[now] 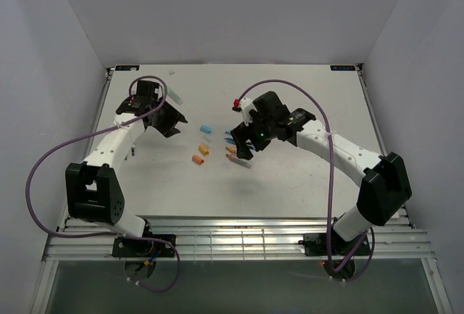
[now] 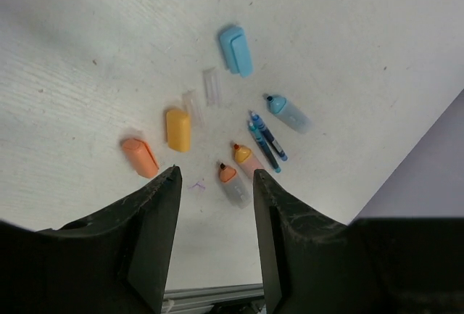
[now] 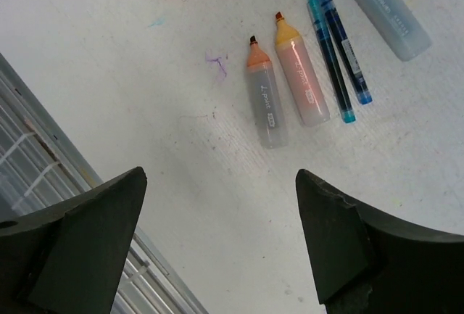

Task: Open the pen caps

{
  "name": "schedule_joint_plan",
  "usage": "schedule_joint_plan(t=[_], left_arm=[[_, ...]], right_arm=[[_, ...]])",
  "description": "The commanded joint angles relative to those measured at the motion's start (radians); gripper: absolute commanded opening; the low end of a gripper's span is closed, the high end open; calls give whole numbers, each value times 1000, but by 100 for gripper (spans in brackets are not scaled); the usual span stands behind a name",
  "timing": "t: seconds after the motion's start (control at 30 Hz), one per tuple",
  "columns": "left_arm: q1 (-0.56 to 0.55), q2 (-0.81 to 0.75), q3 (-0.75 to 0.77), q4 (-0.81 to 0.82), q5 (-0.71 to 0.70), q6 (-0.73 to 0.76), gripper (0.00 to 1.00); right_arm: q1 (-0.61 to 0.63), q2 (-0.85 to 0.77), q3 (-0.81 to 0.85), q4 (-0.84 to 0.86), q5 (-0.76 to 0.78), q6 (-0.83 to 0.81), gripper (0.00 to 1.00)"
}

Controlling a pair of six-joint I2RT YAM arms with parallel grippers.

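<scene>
Hovering right hand (image 3: 220,176), jaws wide, 5 pens (image 3: 301,82) lying just ahead

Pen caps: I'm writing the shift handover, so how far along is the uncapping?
Done: the grey highlighter, pink highlighter, light blue highlighter and two thin blue pens lie with bare tips; a light blue cap and two orange caps lie loose nearby. In hand: nothing, the left hand and right hand are both open and empty. Left: a capped pale green highlighter lies by the left hand.
</scene>
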Motion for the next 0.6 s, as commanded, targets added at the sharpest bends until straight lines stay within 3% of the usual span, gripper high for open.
schedule_joint_plan(t=[0.0,0.13,0.3,0.47,0.57], left_arm=[[36,-23,87,-18,-69,88,54],[50,15,203,-26,-141,212,54],[66,75,283,-29,-247,343,54],[94,169,413,-57,-290,398,59],[111,244,476,-66,-316,414,59]], right_arm=[[-24,-27,-33,23,-50,157,90],[-24,-76,-47,50,-56,240,90],[-27,-131,-5,23,43,265,90],[-41,-222,-117,52,131,320,90],[-47,-177,-114,28,80,309,99]])
